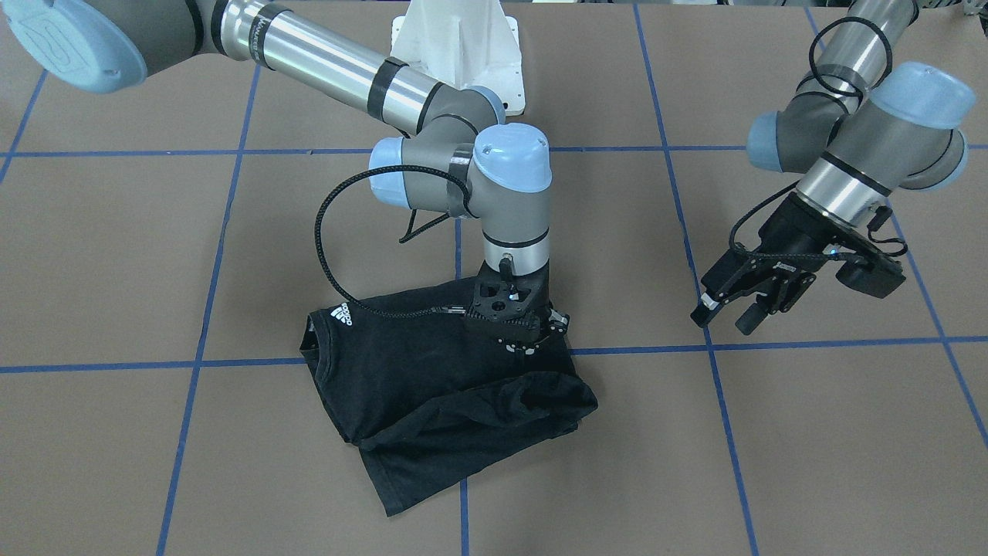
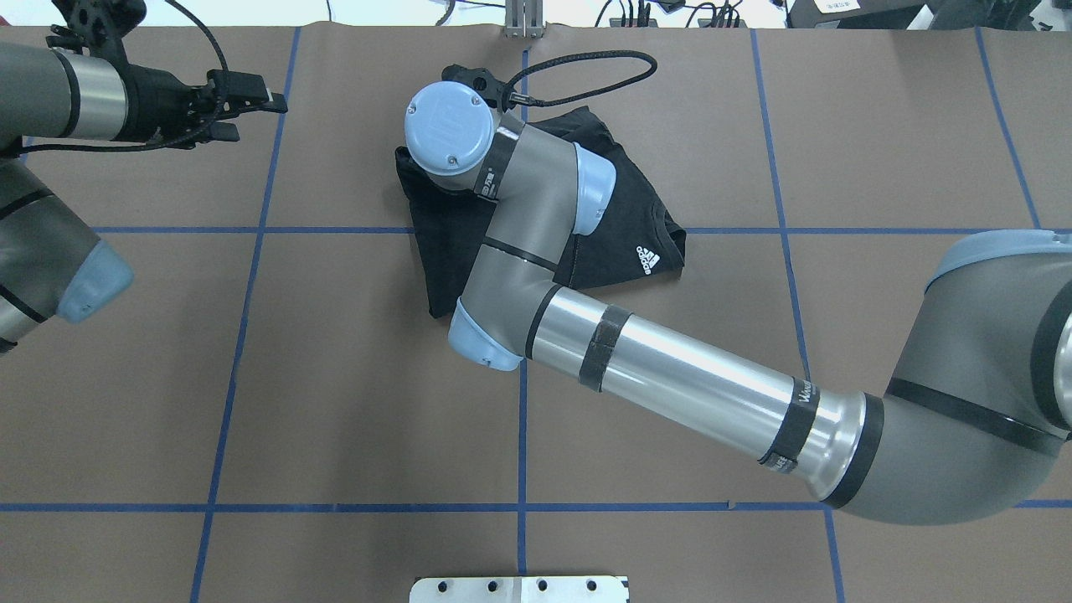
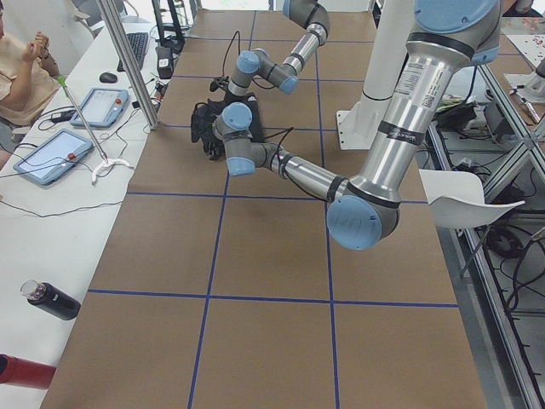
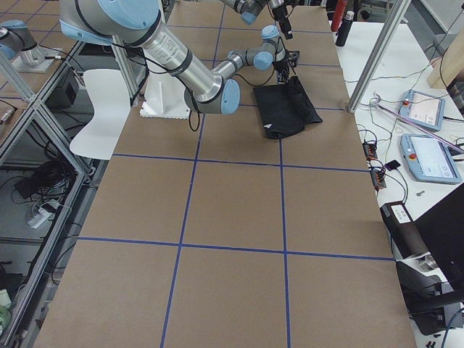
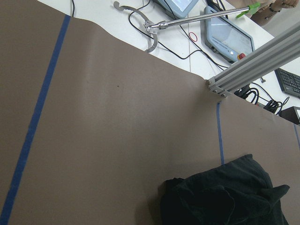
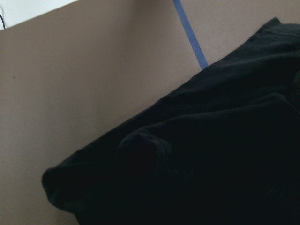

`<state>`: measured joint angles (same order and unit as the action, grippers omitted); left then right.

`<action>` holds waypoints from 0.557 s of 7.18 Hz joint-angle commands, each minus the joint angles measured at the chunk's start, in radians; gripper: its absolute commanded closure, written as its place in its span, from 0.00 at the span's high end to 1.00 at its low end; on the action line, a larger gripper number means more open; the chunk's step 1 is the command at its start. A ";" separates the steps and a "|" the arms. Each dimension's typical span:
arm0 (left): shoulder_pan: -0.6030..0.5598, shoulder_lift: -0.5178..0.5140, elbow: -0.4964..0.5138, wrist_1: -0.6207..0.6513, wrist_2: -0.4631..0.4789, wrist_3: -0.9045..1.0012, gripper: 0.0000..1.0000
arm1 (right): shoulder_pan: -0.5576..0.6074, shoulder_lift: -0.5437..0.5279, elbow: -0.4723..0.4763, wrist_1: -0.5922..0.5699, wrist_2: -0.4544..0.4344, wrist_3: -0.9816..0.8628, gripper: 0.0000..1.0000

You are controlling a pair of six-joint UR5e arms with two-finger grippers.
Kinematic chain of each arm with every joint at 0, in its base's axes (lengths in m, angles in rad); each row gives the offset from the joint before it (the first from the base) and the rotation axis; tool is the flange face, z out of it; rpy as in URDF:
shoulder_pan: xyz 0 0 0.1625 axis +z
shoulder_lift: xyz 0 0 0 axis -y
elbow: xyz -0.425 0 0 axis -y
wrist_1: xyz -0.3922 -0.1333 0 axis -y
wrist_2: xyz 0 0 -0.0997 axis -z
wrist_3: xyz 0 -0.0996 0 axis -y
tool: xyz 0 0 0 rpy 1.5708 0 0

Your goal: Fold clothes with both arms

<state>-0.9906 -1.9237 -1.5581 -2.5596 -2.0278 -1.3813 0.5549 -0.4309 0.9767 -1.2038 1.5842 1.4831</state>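
The black T-shirt (image 1: 432,401) lies folded in a bunched heap on the brown table. Its white logo (image 1: 342,315) faces up by the collar, and the front print is hidden. It also shows in the overhead view (image 2: 620,243) and the left wrist view (image 5: 225,197), and it fills the right wrist view (image 6: 211,154). My right gripper (image 1: 529,345) points down at a slant over the shirt. I cannot tell how its jaws stand. My left gripper (image 1: 727,315) is open and empty, held above bare table well to the side of the shirt.
The white pedestal base (image 1: 455,46) stands behind the shirt. Blue tape lines (image 1: 718,386) grid the table. An operators' desk with tablets (image 4: 428,156) and an aluminium post (image 4: 377,51) run along the far side. A dark bottle (image 3: 51,300) lies there.
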 commanded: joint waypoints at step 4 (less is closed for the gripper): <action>-0.033 0.018 0.000 0.009 -0.026 0.030 1.00 | 0.009 0.116 -0.288 0.223 -0.087 0.046 0.00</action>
<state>-1.0216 -1.9065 -1.5581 -2.5538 -2.0534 -1.3519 0.5493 -0.3469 0.7473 -1.0403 1.5197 1.4790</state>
